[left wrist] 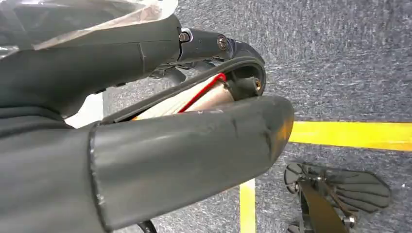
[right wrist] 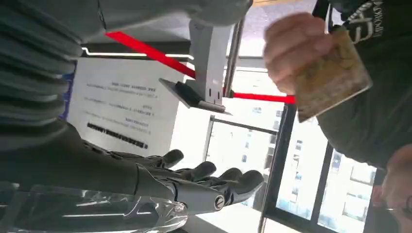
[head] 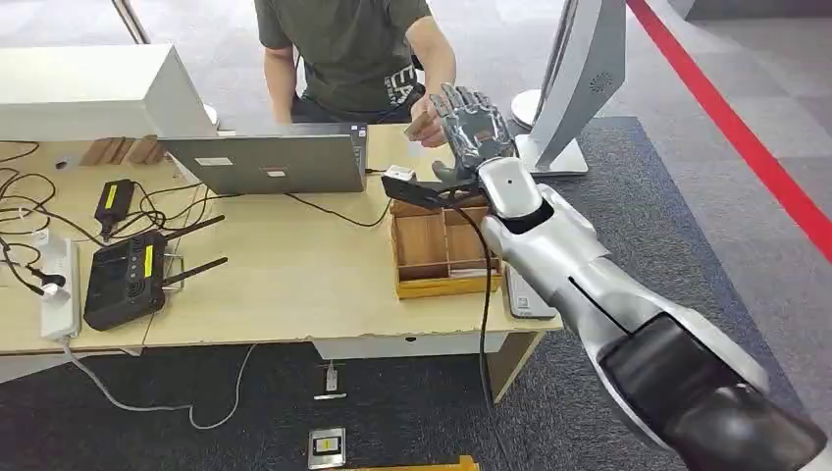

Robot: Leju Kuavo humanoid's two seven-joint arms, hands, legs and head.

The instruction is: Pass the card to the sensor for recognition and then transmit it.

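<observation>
A person across the table holds a tan patterned card [head: 422, 125] in one hand [head: 429, 130]. My right hand [head: 476, 128] is raised just beside it, fingers spread and upright, with nothing in it. In the right wrist view the card [right wrist: 330, 77] is pinched by the person's fingers [right wrist: 291, 48], apart from my outstretched fingers [right wrist: 214, 177]. A flat black device [head: 420, 191] is fixed to my right wrist. My left hand [left wrist: 160, 145] hangs over grey carpet, with nothing between thumb and fingers.
A wooden compartment tray [head: 442, 250] sits under my right forearm, with a grey laptop [head: 265, 162] to its left. A black router [head: 123, 280], a power strip [head: 57, 285] and cables occupy the table's left side. A white kiosk stand [head: 579, 88] rises at the right.
</observation>
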